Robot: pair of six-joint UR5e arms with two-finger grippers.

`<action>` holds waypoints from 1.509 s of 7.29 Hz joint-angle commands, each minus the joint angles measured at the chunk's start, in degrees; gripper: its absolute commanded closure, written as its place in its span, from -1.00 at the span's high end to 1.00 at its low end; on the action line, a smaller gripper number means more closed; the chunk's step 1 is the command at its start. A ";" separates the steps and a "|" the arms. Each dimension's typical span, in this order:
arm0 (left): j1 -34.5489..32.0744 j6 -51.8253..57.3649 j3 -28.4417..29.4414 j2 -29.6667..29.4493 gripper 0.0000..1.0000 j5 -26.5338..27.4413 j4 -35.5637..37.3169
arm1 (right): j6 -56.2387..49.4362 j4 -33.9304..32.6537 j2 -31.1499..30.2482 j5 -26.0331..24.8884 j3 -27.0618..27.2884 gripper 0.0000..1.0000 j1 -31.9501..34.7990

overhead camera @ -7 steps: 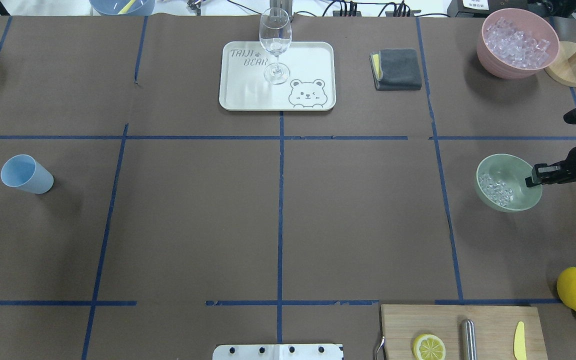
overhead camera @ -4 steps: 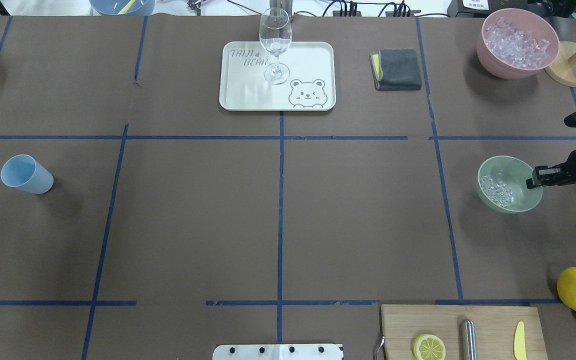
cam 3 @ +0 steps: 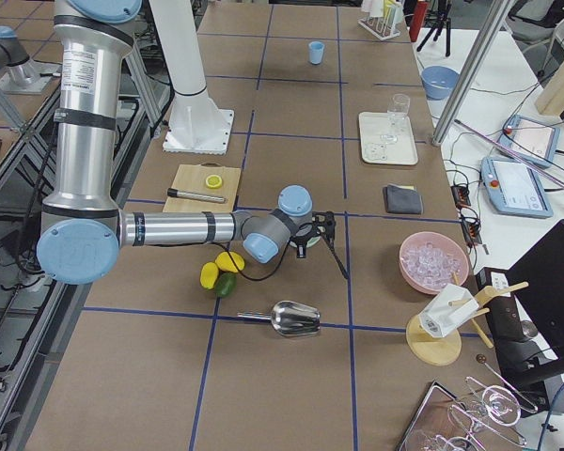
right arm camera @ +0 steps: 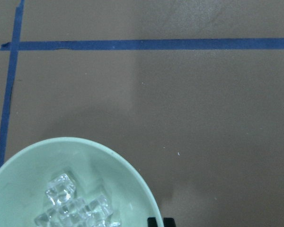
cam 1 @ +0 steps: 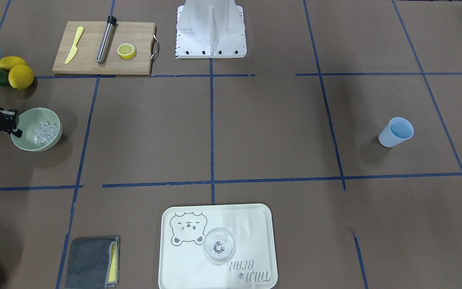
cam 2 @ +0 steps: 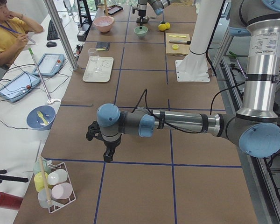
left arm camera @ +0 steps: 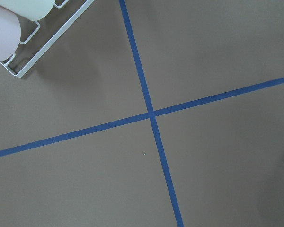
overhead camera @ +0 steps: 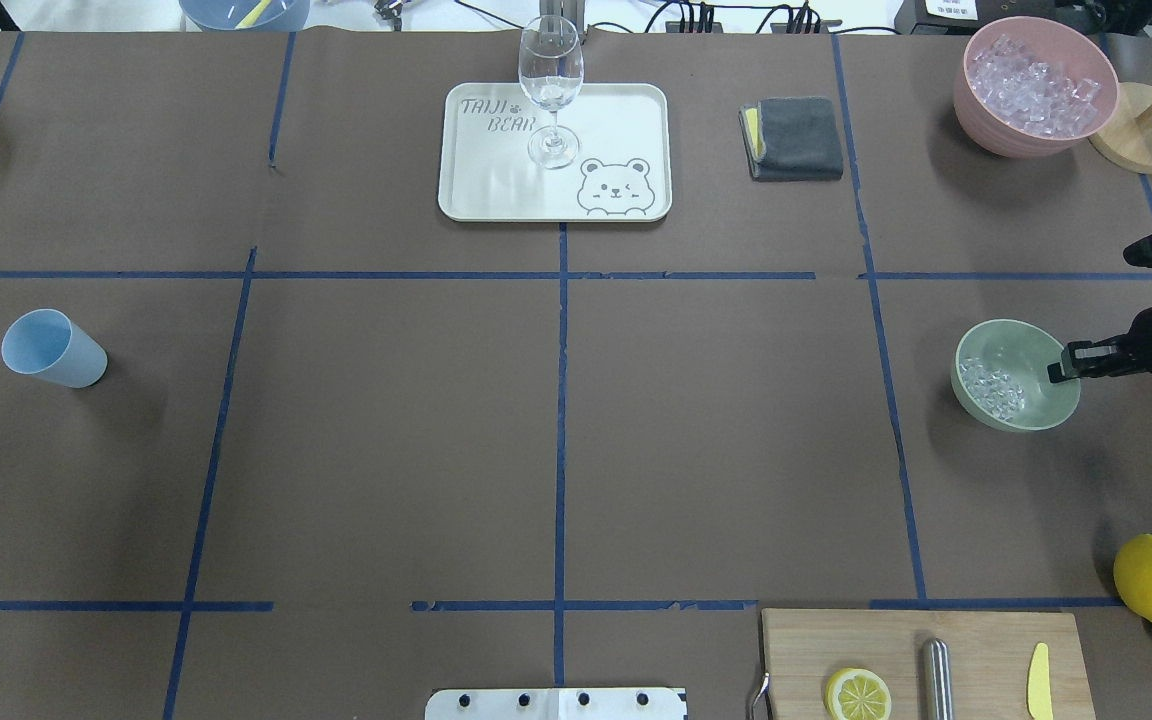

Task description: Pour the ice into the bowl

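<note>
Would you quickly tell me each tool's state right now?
Left tool: empty; cannot tell whether open or shut.
Right tool: shut on the rim of the round sage-green plastic bowl.

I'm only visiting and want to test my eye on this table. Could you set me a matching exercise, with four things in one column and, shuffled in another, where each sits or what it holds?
Things:
1. wine glass
2. lemon half
3. green bowl
4. light blue cup

Places or states:
A. on the wooden board
B. alone on the brown table, far from the others
C. on the bear tray
D. holds a few ice cubes

Pairs: 1-C, 2-A, 3-D, 4-B.
</note>
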 commanded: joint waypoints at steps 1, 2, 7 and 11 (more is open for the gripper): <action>0.00 0.00 0.09 0.00 1.00 0.00 0.00 | -0.33 0.23 0.14 -0.03 -0.31 -0.39 -0.68; 0.00 0.00 0.09 0.00 1.00 0.00 0.00 | -0.42 0.23 0.14 -0.03 -0.31 -0.16 -0.69; 0.00 0.09 -0.18 -0.09 1.00 0.00 0.00 | -2.60 -1.26 1.10 1.02 2.59 1.00 3.96; 0.09 0.09 0.09 0.09 1.00 0.26 0.26 | -37.39 -24.47 0.93 4.72 4.08 1.00 21.06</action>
